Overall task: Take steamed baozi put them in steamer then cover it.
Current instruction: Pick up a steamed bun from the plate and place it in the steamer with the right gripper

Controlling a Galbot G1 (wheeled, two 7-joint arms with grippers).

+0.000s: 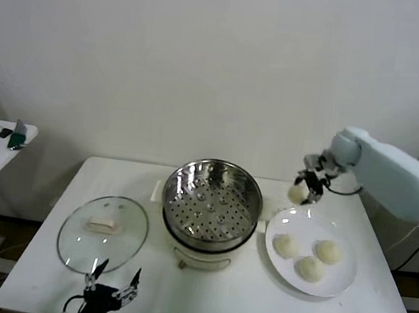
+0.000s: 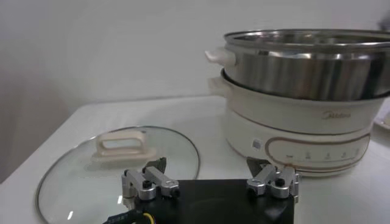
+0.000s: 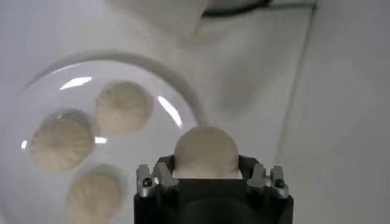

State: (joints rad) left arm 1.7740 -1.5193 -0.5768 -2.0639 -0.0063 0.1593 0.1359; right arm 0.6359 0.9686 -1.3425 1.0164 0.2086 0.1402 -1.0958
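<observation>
Right gripper (image 1: 307, 192) clamped on one cream-white round dough bun (image 1: 298, 192), raised above the far rim of the flat white plate (image 1: 339, 283), right of the shiny perforated steel steamer pot (image 1: 211, 201). Three more cream buns (image 1: 286, 245) lie on that plate. Clear glass lid (image 1: 103, 233) rests left of the pot; left gripper (image 1: 112, 281) spread wide, empty, at the lid's near edge.

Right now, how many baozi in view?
4. Three sit on the white plate: baozi. The fourth baozi is held in the right gripper above the plate's far edge.
</observation>
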